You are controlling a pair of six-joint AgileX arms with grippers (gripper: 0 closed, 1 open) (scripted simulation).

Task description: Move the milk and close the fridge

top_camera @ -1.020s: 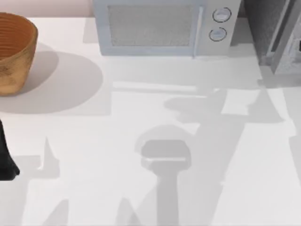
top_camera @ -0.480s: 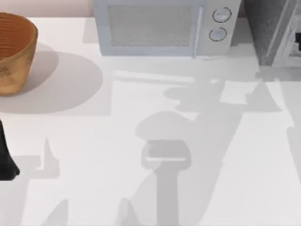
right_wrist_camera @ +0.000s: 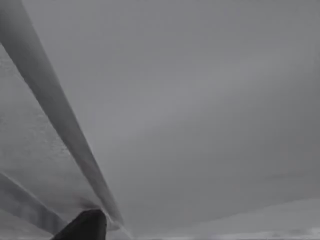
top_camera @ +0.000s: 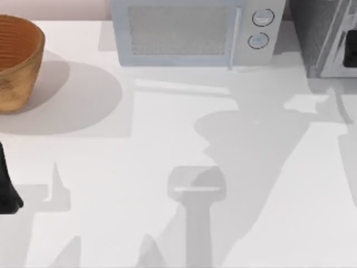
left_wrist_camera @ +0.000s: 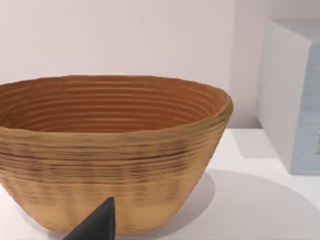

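The white table is bare across its near half, crossed by grey arm shadows from 6 o'clock toward the middle. At 9 o'clock, on the table's left edge, a dark part of the left arm sits parked; a black fingertip shows in the left wrist view, just before the basket, and whether that gripper is open or closed I cannot tell. Farther back at 10 o'clock stands the ribbed wooden basket, its hollow showing nothing inside. At 12 o'clock, against the pale pink wall, is the light blue-grey microwave with two round knobs. At 2 o'clock, in the far right corner, stands the fridge, its pale-framed door at an angle to the dark speckled body. The right gripper is close against grey fridge panels; its finger state cannot be told.
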